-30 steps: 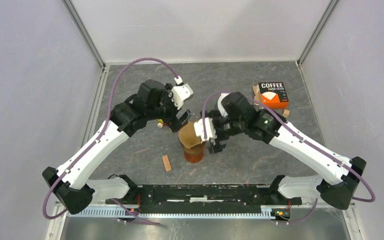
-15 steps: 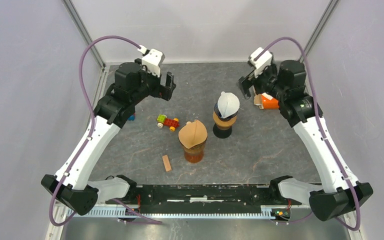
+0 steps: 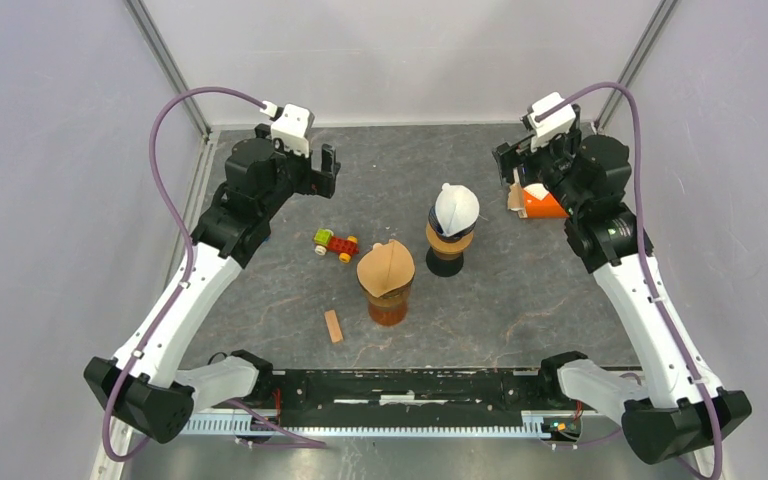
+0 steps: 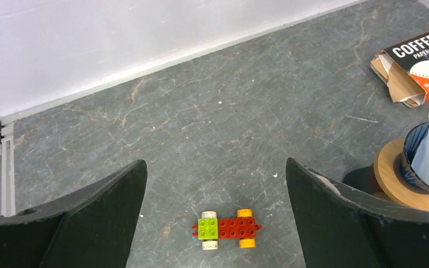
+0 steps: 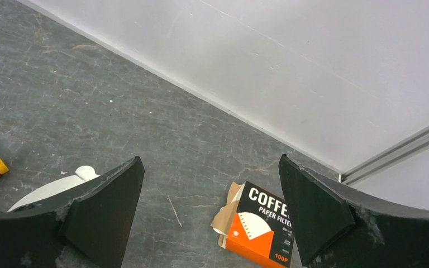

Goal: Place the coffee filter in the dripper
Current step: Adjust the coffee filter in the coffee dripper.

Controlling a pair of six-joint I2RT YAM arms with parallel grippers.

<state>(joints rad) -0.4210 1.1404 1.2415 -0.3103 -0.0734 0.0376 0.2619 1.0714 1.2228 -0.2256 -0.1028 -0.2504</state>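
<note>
**Brown filter seated in the amber dripper**

A brown paper coffee filter (image 3: 386, 266) sits point-down in the mouth of an amber glass dripper (image 3: 388, 306). Its creased rim flares above the glass edge. The dripper stands upright near the middle of the grey table (image 3: 520, 300).

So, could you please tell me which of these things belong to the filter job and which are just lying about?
Job: brown coffee filter, the amber dripper it sits in, coffee filter box.
Lying about: toy brick car, wooden block, blue dripper holding a white filter.
</note>
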